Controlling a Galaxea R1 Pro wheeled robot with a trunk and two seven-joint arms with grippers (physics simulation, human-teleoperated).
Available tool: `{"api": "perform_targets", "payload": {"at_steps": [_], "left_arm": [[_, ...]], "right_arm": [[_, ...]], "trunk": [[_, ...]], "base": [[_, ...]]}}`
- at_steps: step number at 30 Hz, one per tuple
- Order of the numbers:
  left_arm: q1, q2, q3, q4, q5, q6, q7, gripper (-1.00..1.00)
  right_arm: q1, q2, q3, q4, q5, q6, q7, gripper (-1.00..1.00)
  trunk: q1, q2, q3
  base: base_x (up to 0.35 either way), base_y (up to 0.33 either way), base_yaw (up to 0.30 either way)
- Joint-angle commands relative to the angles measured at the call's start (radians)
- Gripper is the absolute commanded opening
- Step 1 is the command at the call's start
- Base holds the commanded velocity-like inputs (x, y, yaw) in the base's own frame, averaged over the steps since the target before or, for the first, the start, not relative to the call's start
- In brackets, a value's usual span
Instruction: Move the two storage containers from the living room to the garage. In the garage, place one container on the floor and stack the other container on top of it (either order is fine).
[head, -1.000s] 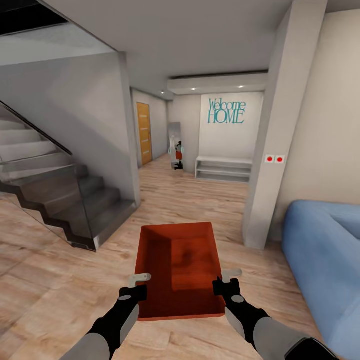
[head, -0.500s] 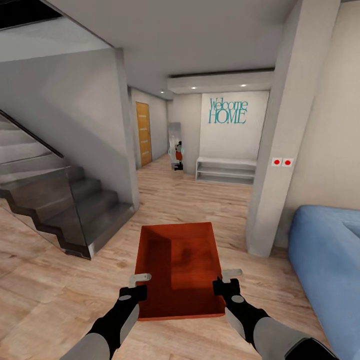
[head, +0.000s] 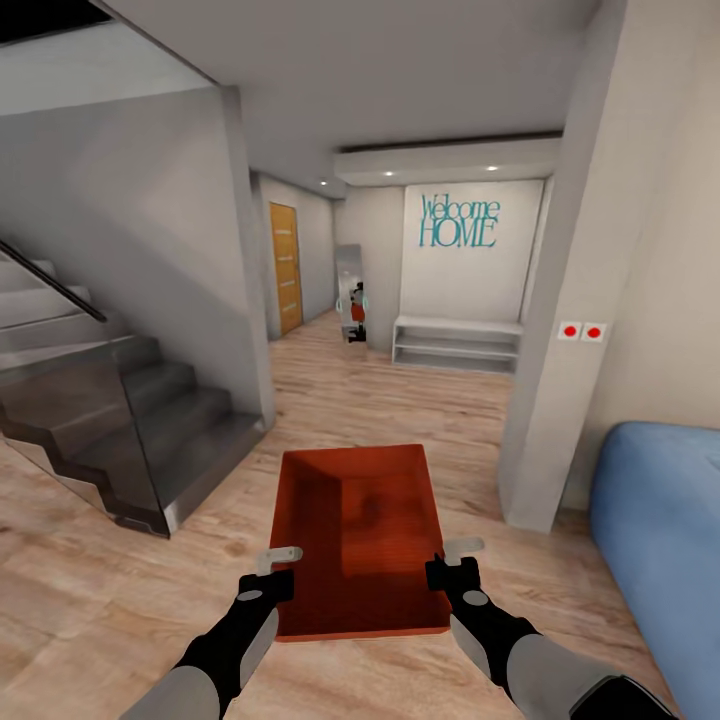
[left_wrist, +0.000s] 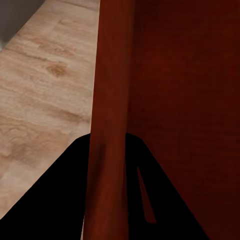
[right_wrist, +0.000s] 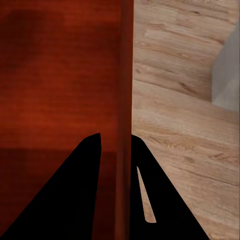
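An orange-red storage container (head: 360, 540) is carried in front of the robot, above the light wood plank floor (head: 120, 560), held level between the two arms. Its long axis points away from the robot toward the hallway. The bin is open-topped and shallow, and its inside shows only bare floor and walls with a darker shadow patch near the middle; nothing lies in it.

The left gripper (head: 272, 570) grips the container's left long wall about midway along its length. In the left wrist view the thin wall (left_wrist: 111, 100) runs between the two dark fingers (left_wrist: 60, 200), which close on it from inside and outside. The right gripper (head: 452, 562) holds the right long wall; in the right wrist view the wall (right_wrist: 125, 90) passes between its fingers (right_wrist: 75, 195), with the outer finger against it and a gap between the inner finger and the wall.

Around it: a grey staircase (head: 110, 420) with a glass panel at the left, a blue sofa (head: 660, 540) at the right, a white pillar (head: 560, 330) with two red buttons (head: 582, 330). Farther on are a wooden door (head: 285, 268), a low white shelf (head: 455, 343) and a "Welcome HOME" sign (head: 458, 222).
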Motion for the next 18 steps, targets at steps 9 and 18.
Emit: {"api": "perform_targets", "payload": {"at_steps": [9, 18], "left_arm": [[0.0, 0.027, 0.02, -0.006, -0.015, -0.008, 0.062, -1.0], [-0.001, 0.029, 0.02, -0.006, -0.015, -0.008, 0.062, -1.0]], "right_arm": [[-0.001, 0.0, -0.044, 0.0, -0.045, 0.001, 0.0, -1.0], [-0.001, 0.0, -0.044, 0.0, -0.045, 0.001, -0.001, -1.0]], "trunk": [[0.001, -0.001, -0.001], [0.001, -0.001, -0.001]], "base": [[0.323, 0.0, 0.0], [0.323, 0.0, 0.0]]}}
